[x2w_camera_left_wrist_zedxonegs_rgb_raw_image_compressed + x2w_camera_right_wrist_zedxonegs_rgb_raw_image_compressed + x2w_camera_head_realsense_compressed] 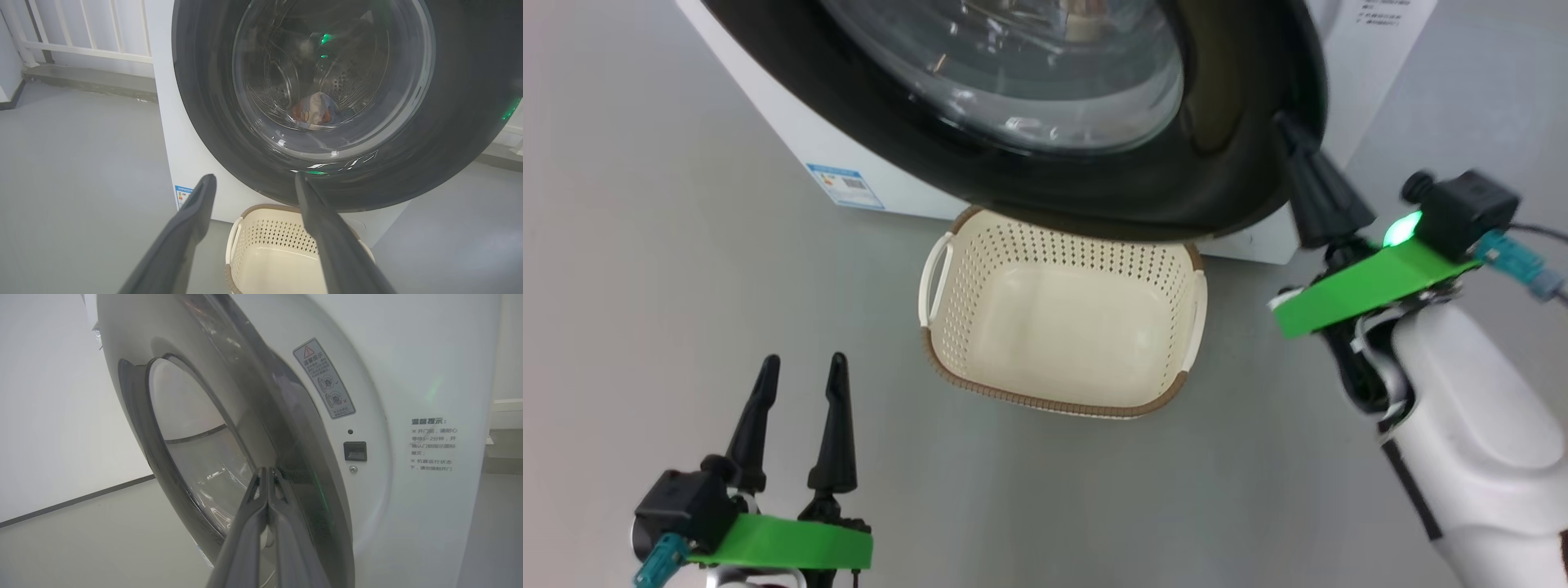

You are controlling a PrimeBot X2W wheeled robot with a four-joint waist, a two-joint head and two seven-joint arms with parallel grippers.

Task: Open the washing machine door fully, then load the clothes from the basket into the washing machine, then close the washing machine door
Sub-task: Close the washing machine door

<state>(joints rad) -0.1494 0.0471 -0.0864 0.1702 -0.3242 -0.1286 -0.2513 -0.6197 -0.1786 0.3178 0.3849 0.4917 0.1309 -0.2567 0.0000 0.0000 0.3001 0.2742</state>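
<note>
- Left gripper (pixel 255 177): the two long dark fingers (pixel 192 228) are being held wide apart above the floor (pixel 645 245), with nothing between them. They are being pointed toward the basket (pixel 278 241) and the lower part of the washing machine door (pixel 196 102).
- Right gripper (pixel 266 471): the fingers are being pressed flat together with nothing gripped between them. In the head view the right gripper (pixel 1290 135) is being held with its tip at the outer rim of the washing machine door (pixel 1094 188).
- Washing machine door (pixel 245 400): it is being shown slightly ajar. A narrow gap is being left to the white front of the washing machine (pixel 429 375), and the dark latch slot (pixel 354 451) is being left uncovered.
- Clothes (pixel 314 112): they are being seen through the door glass, lying low in the steel drum (pixel 347 81).
- Basket (pixel 1062 253): it is being shown standing on the floor just before the machine, partly beneath the door's lower edge, with its bare cream bottom exposed.
- Blue label (pixel 845 186): it is being shown low on the machine's white front, left of the basket.
</note>
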